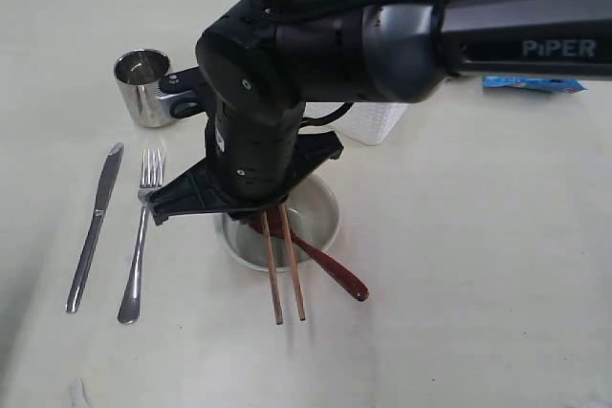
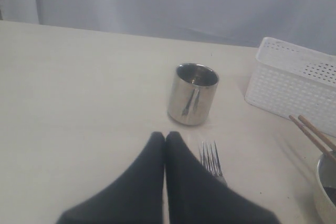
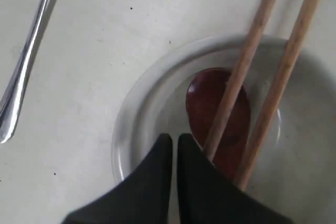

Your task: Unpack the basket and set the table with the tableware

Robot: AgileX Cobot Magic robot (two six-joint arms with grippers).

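On the table [image 1: 478, 284], a steel knife [image 1: 96, 225] and fork [image 1: 141, 241] lie side by side at the left, with the shiny cup [image 1: 143, 86] upright behind them. The pale bowl [image 1: 320, 226] holds the dark red spoon [image 1: 330, 269], and two chopsticks [image 1: 284, 279] rest across its rim. My right gripper [image 3: 173, 137] hovers over the bowl [image 3: 131, 114], shut and empty, with the chopsticks [image 3: 236, 82] and spoon [image 3: 205, 98] just beside one finger. My left gripper [image 2: 165, 136] is shut and empty above the table near the fork tines [image 2: 211, 158], facing the cup [image 2: 192, 94]. The plate is out of view.
The white basket [image 1: 368, 121] stands behind the bowl, mostly hidden by my right arm [image 1: 258, 140]; the left wrist view shows its perforated wall [image 2: 294, 85]. A blue snack packet [image 1: 531, 85] lies at the far right. The fork's handle [image 3: 23, 66] lies beside the bowl.
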